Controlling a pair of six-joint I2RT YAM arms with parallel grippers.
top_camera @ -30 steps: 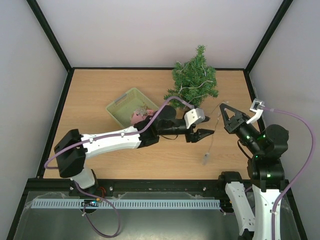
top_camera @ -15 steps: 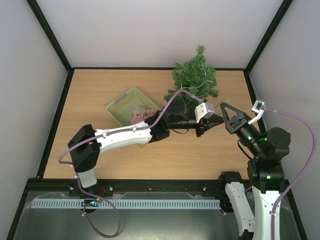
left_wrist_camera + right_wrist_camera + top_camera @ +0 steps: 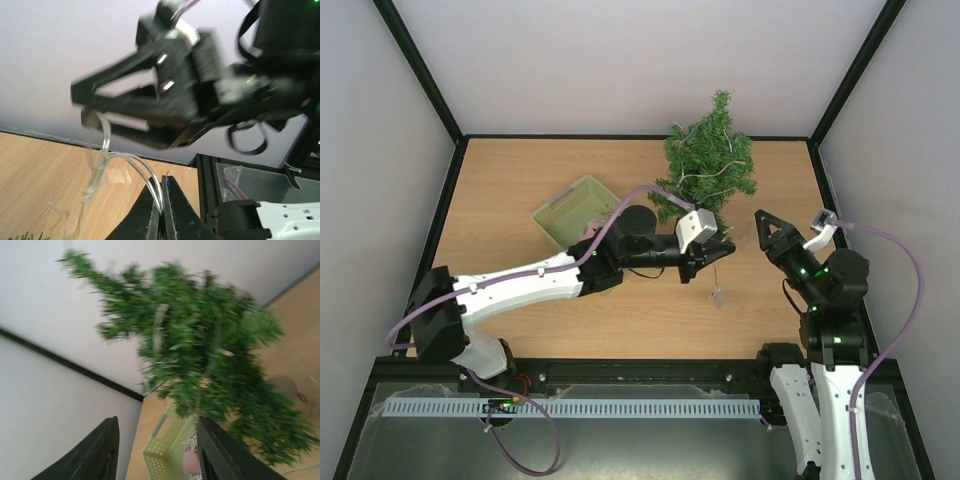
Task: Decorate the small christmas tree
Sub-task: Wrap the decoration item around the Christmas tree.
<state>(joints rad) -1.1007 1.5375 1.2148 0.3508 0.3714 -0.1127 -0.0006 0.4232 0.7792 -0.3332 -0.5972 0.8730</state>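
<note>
your left pincer [image 3: 161, 197] grips the clear string [image 3: 103, 150], right pincer [image 3: 159, 452] open; next, drape it onto the small christmas tree [image 3: 710, 160].

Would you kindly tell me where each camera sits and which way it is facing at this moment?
Top external: above and behind the bases, looking down on the wooden table, small bushy green christmas tree and pale green plastic basket; both arms show.
Left wrist: low, facing the open right claw; its own left claw is shut on a thin clear cord.
Right wrist: low, facing the tree and basket past its own fingers.
Shared: top and right wrist both show tree and basket.
</note>
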